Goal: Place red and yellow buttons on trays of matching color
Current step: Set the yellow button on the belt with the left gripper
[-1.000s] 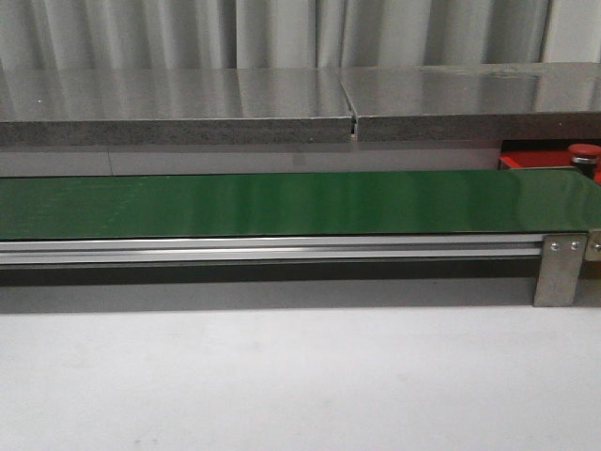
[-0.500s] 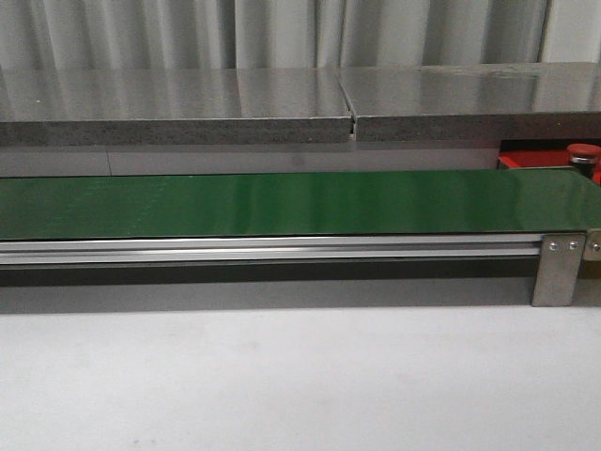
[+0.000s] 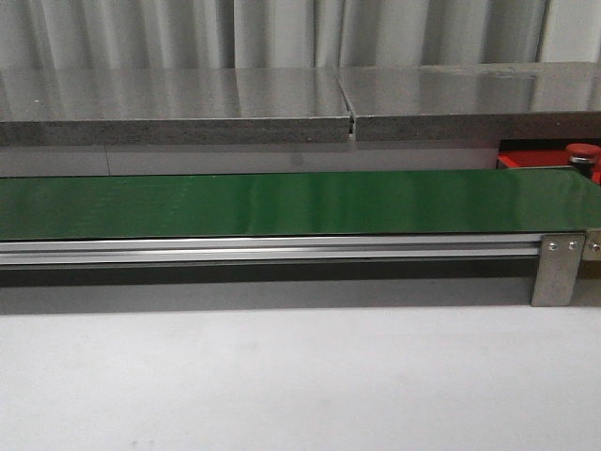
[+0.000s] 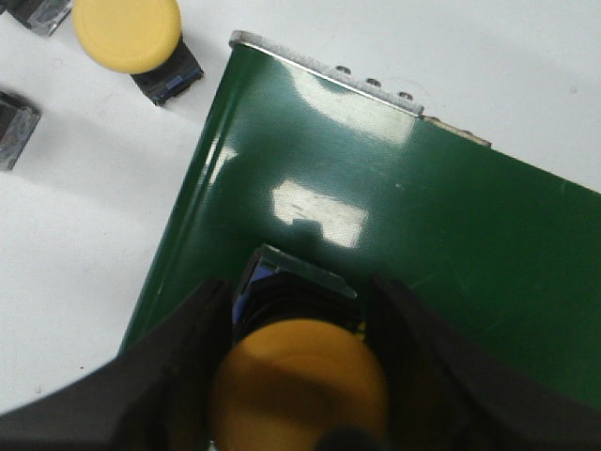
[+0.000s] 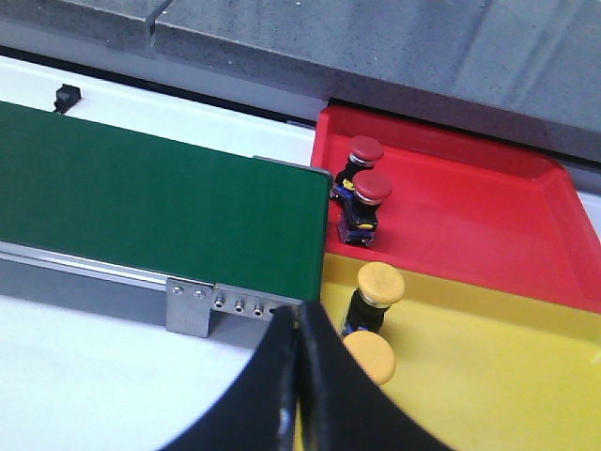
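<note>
In the left wrist view my left gripper [image 4: 299, 291] holds a yellow button [image 4: 299, 385], one dark finger on each side of its body, over the end of the green belt [image 4: 441, 235]. Another yellow button [image 4: 127, 33] lies on the white table beside the belt. My right gripper [image 5: 300, 315] is shut and holds nothing; it hangs over the belt's end [image 5: 169, 202] by the trays. Two red buttons [image 5: 365, 150] [image 5: 373, 188] stand on the red tray [image 5: 470, 216]. Two yellow buttons [image 5: 381, 282] [image 5: 369, 355] are on the yellow tray [image 5: 488, 366]. Neither gripper shows in the front view.
The front view has the long green belt [image 3: 282, 202] on its aluminium rail [image 3: 263, 249], a grey stone shelf [image 3: 235, 103] behind it, and a corner of the red tray [image 3: 526, 160] with a red button [image 3: 583, 150] at far right. Dark button bodies [image 4: 14, 127] lie on the table.
</note>
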`<state>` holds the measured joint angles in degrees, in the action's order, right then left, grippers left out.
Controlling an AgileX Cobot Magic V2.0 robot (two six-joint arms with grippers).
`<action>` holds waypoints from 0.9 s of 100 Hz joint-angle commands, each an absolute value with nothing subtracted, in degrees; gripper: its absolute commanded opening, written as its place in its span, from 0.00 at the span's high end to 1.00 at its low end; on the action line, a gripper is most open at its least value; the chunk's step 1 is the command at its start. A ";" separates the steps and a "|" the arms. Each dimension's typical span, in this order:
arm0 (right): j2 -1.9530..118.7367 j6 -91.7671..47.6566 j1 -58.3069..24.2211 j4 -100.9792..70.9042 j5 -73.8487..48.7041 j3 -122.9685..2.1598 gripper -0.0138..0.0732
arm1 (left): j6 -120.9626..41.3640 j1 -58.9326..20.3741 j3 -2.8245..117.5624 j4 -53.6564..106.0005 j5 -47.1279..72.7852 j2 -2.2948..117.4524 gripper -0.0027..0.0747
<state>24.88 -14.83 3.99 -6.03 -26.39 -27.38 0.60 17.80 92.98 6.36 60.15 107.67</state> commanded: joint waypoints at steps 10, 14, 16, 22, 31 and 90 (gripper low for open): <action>25.15 -15.48 4.04 -6.28 -22.58 -29.03 0.92 | 0.64 17.45 94.32 7.12 57.88 104.88 0.32; 25.15 -15.48 4.04 -6.28 -22.58 -29.03 0.92 | 0.64 17.45 94.32 7.12 57.86 104.88 0.32; 25.15 -15.48 4.04 -6.28 -22.58 -29.03 0.92 | 0.64 17.45 94.32 7.12 57.73 104.88 0.33; 25.15 -15.48 4.04 -6.28 -22.58 -29.03 0.92 | 0.64 17.45 94.32 7.70 57.30 104.75 0.33; 25.15 -15.48 4.04 -6.28 -22.58 -29.03 0.92 | 0.64 17.35 94.32 8.73 55.60 103.46 0.33; 25.15 -15.48 4.04 -6.28 -22.64 -29.03 0.92 | -3.41 9.03 85.64 9.00 48.66 85.43 0.99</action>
<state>24.88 -14.83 3.99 -6.03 -26.48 -27.38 -3.28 9.36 86.23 8.35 52.51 90.27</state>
